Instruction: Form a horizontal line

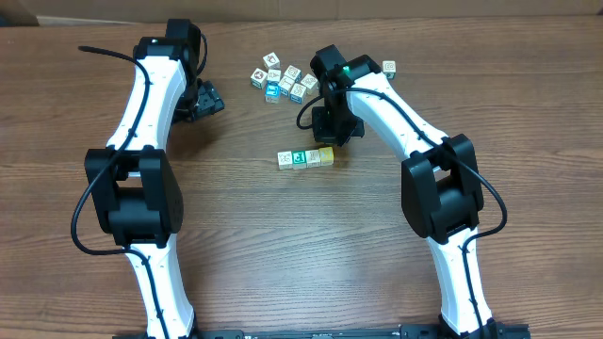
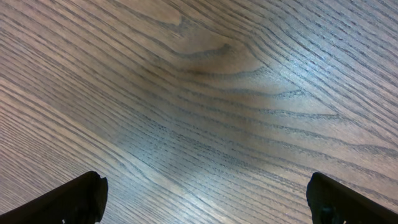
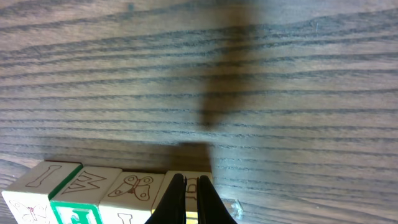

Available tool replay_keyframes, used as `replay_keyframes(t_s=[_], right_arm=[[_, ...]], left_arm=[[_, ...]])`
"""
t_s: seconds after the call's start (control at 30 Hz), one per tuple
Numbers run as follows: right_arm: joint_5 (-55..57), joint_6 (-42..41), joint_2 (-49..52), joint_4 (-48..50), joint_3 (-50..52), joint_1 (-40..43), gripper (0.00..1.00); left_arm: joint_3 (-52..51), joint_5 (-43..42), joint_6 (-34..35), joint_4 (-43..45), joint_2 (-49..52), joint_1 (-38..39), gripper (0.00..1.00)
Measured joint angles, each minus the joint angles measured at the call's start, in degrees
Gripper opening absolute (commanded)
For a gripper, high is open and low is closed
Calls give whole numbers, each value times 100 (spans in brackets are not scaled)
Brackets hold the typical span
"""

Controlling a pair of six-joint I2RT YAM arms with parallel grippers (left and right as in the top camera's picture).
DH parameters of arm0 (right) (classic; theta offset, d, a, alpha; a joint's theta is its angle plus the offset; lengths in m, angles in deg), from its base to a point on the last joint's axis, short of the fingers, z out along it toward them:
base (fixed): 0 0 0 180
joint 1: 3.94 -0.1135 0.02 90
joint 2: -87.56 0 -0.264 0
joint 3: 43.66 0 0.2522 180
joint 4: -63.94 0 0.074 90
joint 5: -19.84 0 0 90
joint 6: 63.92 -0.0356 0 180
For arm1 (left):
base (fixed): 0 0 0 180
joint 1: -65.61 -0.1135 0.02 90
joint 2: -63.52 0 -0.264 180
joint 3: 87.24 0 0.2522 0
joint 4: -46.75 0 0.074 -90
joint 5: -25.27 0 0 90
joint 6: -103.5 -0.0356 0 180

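A short row of letter blocks lies at the table's middle, its right end a yellow block. In the right wrist view the row runs along the bottom: a white block, a green-edged W block, a butterfly block and the yellow block. My right gripper is shut, its tips together over the yellow block's top; overhead it sits just behind the row. My left gripper is open over bare wood.
A cluster of several loose blocks lies at the back centre. A single block lies apart at the back right. The right arm reaches over the area beside the cluster.
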Motion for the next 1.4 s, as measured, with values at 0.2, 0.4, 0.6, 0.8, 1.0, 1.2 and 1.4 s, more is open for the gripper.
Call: replay_keyframes(t_s=[0.2, 0.4, 0.6, 0.8, 1.0, 1.2, 1.4], right_arm=[[0, 0, 0, -50, 0, 0, 4], [-20, 0, 0, -68, 0, 0, 4], [-39, 0, 0, -92, 0, 0, 4], [-37, -2, 0, -94, 0, 0, 4], [-39, 0, 0, -162, 0, 0, 4], [-57, 0, 0, -175, 0, 0, 4], [-61, 2, 0, -81, 0, 0, 4]], left_arm=[[0, -2, 0, 0, 0, 0, 100], [0, 0, 0, 0, 0, 0, 100], [0, 0, 0, 0, 0, 0, 100], [0, 0, 0, 0, 0, 0, 100], [0, 0, 0, 0, 0, 0, 100], [0, 0, 0, 0, 0, 0, 100], [0, 0, 0, 0, 0, 0, 100]])
